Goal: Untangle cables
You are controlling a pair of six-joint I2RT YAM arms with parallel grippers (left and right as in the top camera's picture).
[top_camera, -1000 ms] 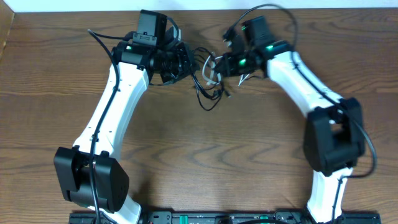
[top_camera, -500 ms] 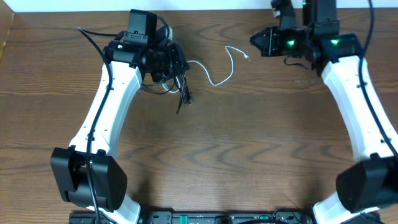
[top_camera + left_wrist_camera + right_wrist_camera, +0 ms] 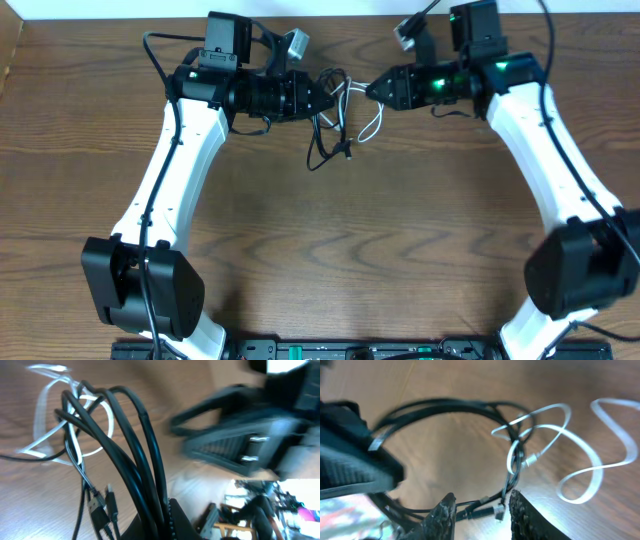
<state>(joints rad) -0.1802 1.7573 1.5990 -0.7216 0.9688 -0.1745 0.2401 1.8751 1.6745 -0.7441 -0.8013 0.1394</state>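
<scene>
Both arms reach inward; left pincer point(image 3: 322, 99) pinches the black cable point(image 3: 151, 447), right pincer point(image 3: 482, 506) seemingly spread.

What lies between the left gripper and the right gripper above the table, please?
The overhead view shows the tangled black cable and white cable filling the gap between the left gripper and right gripper; no stretch is bare.
</scene>
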